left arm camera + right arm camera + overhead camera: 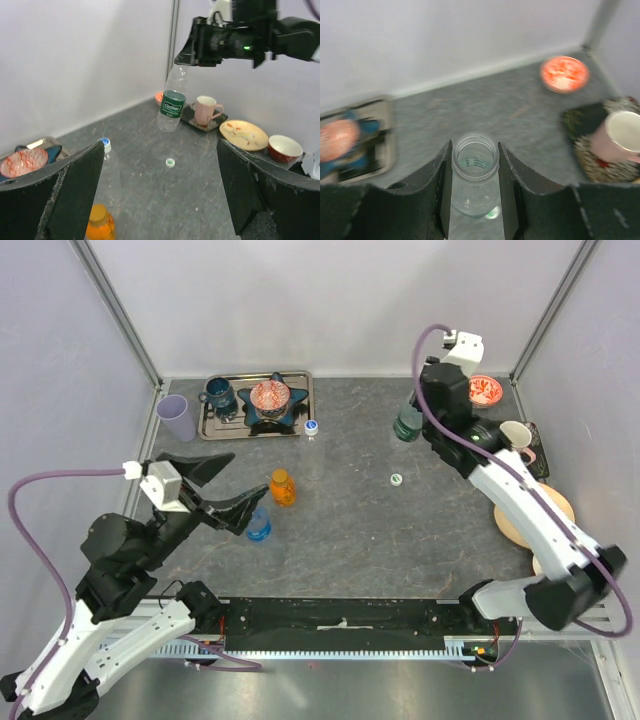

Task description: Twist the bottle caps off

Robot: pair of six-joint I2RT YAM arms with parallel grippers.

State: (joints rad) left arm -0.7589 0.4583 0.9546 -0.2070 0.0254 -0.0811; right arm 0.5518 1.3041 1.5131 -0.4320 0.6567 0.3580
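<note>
The right jaws grip the neck of an uncapped bottle [475, 167] raised off the counter [350, 540], where a white-and-green cap [396, 478] lies loose near them, well apart from the wide-spread left jaws.

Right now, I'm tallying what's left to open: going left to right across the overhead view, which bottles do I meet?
blue bottle → orange bottle → clear bottle with the blue-and-white cap → green-labelled bottle, its cap off
</note>
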